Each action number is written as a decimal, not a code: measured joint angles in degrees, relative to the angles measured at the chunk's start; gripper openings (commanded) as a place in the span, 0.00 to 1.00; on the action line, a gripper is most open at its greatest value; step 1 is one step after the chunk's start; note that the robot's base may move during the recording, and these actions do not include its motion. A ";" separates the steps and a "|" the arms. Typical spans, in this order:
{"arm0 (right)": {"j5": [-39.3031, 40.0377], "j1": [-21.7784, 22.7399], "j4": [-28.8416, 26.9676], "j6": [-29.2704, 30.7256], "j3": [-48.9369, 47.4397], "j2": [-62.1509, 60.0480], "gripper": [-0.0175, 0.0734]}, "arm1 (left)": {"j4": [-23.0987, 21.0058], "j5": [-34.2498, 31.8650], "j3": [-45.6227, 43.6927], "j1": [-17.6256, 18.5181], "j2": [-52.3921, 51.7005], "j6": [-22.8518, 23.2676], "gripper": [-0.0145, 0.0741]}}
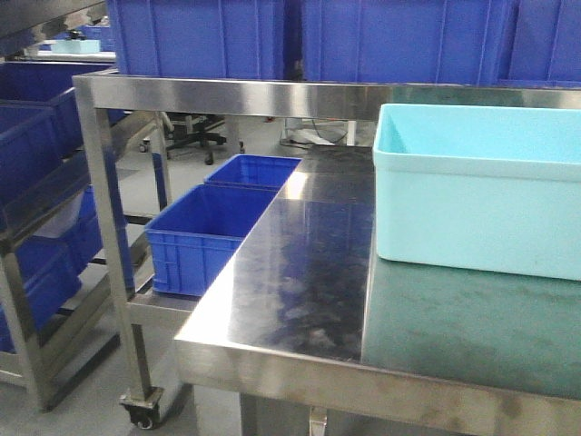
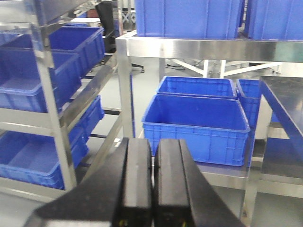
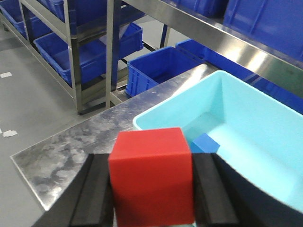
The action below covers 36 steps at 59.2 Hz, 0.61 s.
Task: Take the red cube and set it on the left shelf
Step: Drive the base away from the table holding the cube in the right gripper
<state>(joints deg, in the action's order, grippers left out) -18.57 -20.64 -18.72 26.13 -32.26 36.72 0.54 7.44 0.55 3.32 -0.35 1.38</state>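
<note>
My right gripper (image 3: 151,179) is shut on the red cube (image 3: 151,175) and holds it in the air over the near rim of the pale turquoise tub (image 3: 246,137). My left gripper (image 2: 153,179) is shut and empty, held off the floor in front of the racks. The left shelf, a stainless-steel rack (image 1: 100,218) with dark blue bins (image 1: 27,154), stands at the left; it also shows in the left wrist view (image 2: 47,99) and the right wrist view (image 3: 71,52). Neither gripper shows in the front view.
The turquoise tub (image 1: 477,200) stands on the flat steel table (image 1: 300,272) and holds a small blue block (image 3: 204,142). Two open blue bins (image 1: 204,232) sit low behind the table's left edge. A steel rail (image 1: 272,95) carrying more blue bins (image 1: 200,36) runs overhead.
</note>
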 measured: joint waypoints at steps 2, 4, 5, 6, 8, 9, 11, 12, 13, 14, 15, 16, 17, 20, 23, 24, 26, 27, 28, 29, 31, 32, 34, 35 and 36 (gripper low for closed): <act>0.00 0.00 0.00 0.00 0.00 0.00 0.25 | 0.00 0.00 0.00 0.00 0.00 0.00 0.28; 0.00 0.00 0.00 0.00 0.00 0.00 0.25 | 0.00 0.00 0.00 0.00 0.00 0.00 0.28; 0.00 0.00 0.00 0.00 0.00 -0.02 0.25 | 0.00 0.00 0.00 0.00 0.00 0.00 0.28; 0.00 0.00 0.00 0.00 0.00 -0.12 0.25 | 0.00 0.00 0.00 0.00 0.00 0.00 0.28; 0.00 0.00 0.00 0.00 0.00 -0.12 0.25 | 0.00 0.00 0.00 0.00 0.00 0.00 0.28; 0.00 0.00 0.00 0.00 0.00 -0.12 0.25 | 0.00 0.00 0.00 0.00 0.00 0.00 0.28; 0.00 0.00 0.00 0.00 0.00 -0.12 0.25 | 0.00 0.00 0.00 0.00 0.00 0.00 0.28; 0.00 0.00 0.00 0.00 0.00 -0.12 0.25 | 0.00 0.00 0.00 0.00 0.00 0.00 0.28; 0.00 0.00 0.00 0.00 0.00 -0.12 0.25 | 0.00 0.00 0.00 0.00 0.00 0.00 0.28; 0.00 0.00 0.00 0.00 0.00 -0.12 0.25 | 0.00 0.00 0.00 0.00 0.00 0.00 0.28; 0.00 0.00 0.00 0.00 0.00 -0.12 0.25 | 0.00 0.00 0.00 0.00 0.00 0.00 0.28; 0.00 0.00 0.00 0.00 0.00 -0.12 0.25 | 0.00 0.00 0.00 0.00 0.00 0.00 0.28; 0.00 0.00 0.00 0.00 0.00 -0.12 0.25 | 0.00 0.00 0.00 0.00 0.00 0.00 0.28; 0.00 0.00 0.00 0.00 0.00 -0.12 0.25 | 0.00 0.00 0.00 0.00 0.00 0.00 0.28; 0.00 0.00 0.00 0.00 0.00 -0.12 0.25 | 0.00 0.00 0.00 0.00 0.00 0.00 0.28; 0.00 0.00 0.00 0.00 0.00 -0.12 0.25 | 0.00 0.00 0.00 0.00 0.00 0.00 0.28; 0.00 0.00 0.00 0.00 0.00 -0.12 0.25 | 0.00 0.00 0.00 0.00 0.00 0.00 0.28; 0.00 0.00 0.00 0.00 0.00 -0.12 0.25 | 0.00 0.00 0.00 0.00 0.00 0.00 0.28; 0.00 0.00 0.00 0.00 0.00 -0.12 0.25 | 0.00 0.00 0.00 0.00 0.00 0.00 0.28; 0.00 0.00 0.00 0.00 0.00 -0.12 0.25 | 0.00 0.00 0.00 0.00 0.00 0.00 0.28; 0.00 0.00 0.00 0.00 0.00 -0.12 0.25 | 0.00 0.00 0.00 0.00 0.00 0.00 0.28; 0.00 0.00 0.00 0.00 0.00 -0.12 0.25 | 0.00 0.00 0.00 0.00 0.00 0.00 0.28; 0.00 0.00 0.00 0.00 0.00 -0.12 0.25 | 0.00 0.00 0.00 0.00 0.00 0.00 0.28; 0.00 0.00 0.00 0.00 0.00 -0.12 0.25 | 0.00 0.00 0.00 0.00 0.00 0.00 0.28; 0.00 0.00 0.00 0.00 0.00 -0.12 0.25 | 0.00 0.00 0.00 0.00 0.00 0.00 0.28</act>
<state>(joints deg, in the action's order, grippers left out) -18.57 -20.64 -18.72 26.13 -32.26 36.60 0.54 7.44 0.55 3.32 -0.35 1.38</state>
